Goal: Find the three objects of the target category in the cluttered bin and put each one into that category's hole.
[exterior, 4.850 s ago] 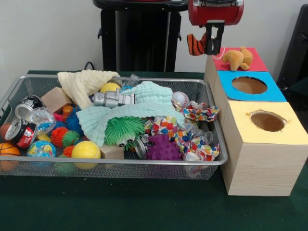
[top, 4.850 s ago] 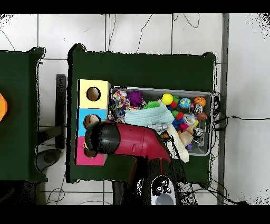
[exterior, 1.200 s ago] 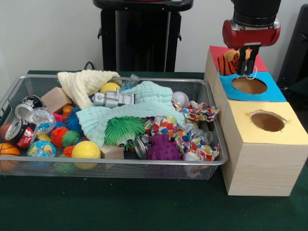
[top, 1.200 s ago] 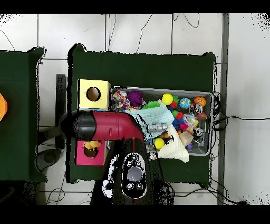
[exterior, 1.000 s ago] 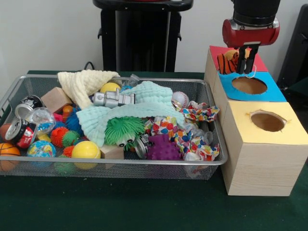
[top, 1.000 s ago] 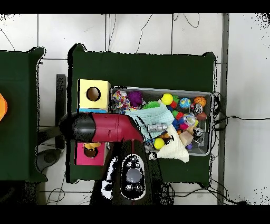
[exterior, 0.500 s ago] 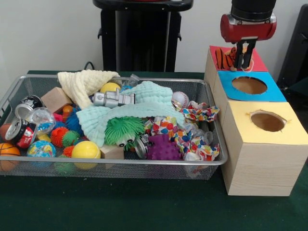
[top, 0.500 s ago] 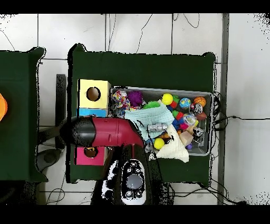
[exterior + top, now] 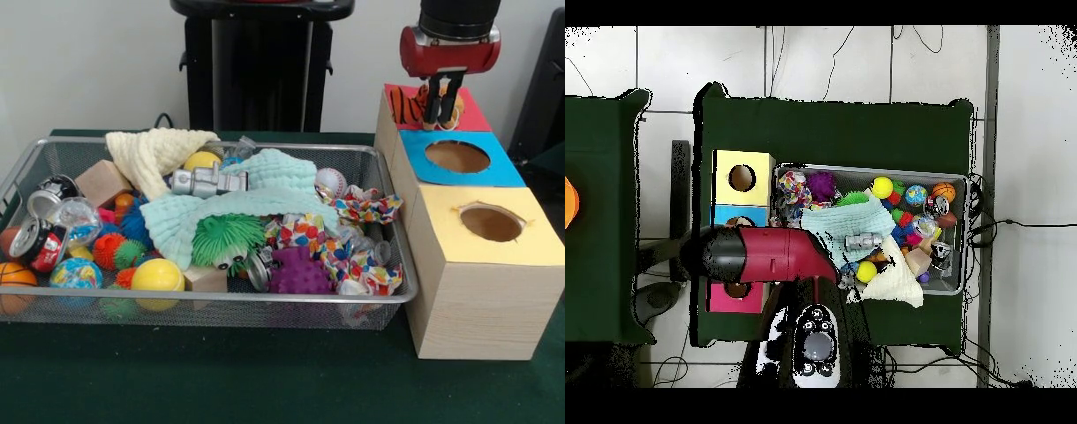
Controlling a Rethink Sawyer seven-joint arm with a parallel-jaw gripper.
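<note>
Red and black gripper (image 9: 442, 104) above red-topped wooden box (image 9: 472, 117), fingers pinching orange striped tiger plush toy (image 9: 404, 103), tan plush toy just behind, wire mesh bin (image 9: 221, 305) of mixed clutter at nine o'clock, blue-topped box (image 9: 503, 172) at six o'clock.
</note>
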